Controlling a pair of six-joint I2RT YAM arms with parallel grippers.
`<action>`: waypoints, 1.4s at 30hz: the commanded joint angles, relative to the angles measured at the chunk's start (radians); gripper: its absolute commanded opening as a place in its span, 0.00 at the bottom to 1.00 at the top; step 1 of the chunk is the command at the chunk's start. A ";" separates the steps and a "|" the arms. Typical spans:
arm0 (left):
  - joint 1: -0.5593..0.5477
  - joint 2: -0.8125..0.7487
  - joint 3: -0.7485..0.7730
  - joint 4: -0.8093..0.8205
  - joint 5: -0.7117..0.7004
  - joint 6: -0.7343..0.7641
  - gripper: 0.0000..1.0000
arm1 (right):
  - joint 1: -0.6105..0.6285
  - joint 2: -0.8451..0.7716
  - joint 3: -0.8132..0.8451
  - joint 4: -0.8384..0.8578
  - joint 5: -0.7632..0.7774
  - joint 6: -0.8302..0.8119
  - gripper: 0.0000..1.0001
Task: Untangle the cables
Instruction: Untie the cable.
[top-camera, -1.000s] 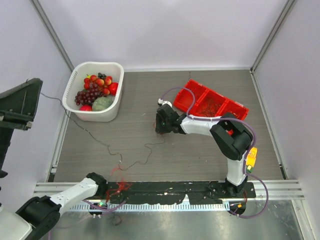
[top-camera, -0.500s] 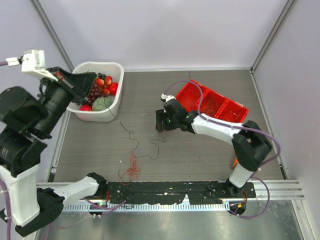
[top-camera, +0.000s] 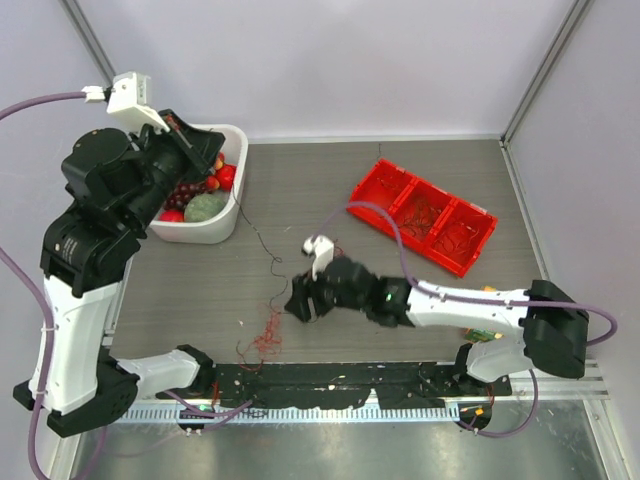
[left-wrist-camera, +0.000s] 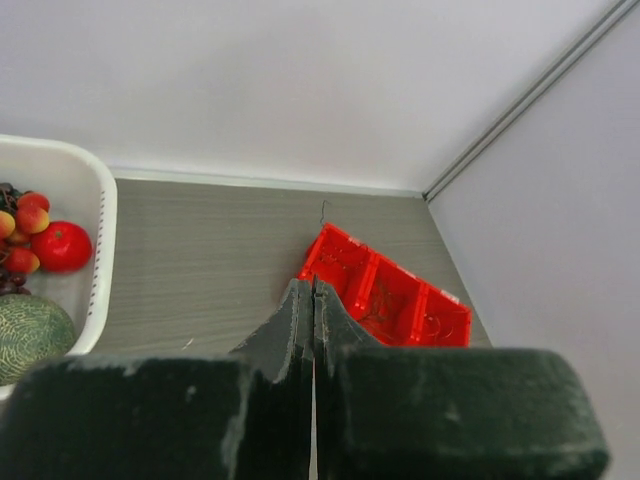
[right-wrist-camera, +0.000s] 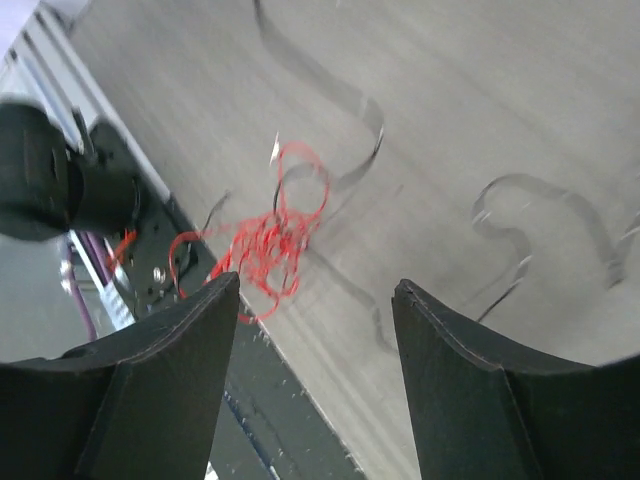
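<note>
Right wrist view: finds right gripper (right-wrist-camera: 312, 300) jaws released above red cables (right-wrist-camera: 270, 245), bunched near table (right-wrist-camera: 480, 90) front edge; out of view, left gripper clenched, apparently on dark strand (right-wrist-camera: 372, 118); mid-separation, judging; next calls for pinning tangle

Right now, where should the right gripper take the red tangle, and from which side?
Take the red tangle at its dense middle clump, coming straight down from above. It lies flat on the table, so its thin outer loops offer little to pinch. The right gripper is open above it, off-centre; probably centre it first.
</note>
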 joint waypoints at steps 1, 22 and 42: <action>0.005 -0.044 0.057 0.109 -0.033 -0.032 0.00 | 0.172 -0.044 -0.201 0.438 0.277 0.147 0.68; 0.005 -0.050 0.321 0.058 0.032 -0.080 0.00 | 0.267 0.392 0.043 0.410 0.695 0.329 0.46; 0.002 -0.178 0.378 0.029 -0.213 0.069 0.00 | -0.311 0.312 -0.011 0.158 0.182 0.047 0.10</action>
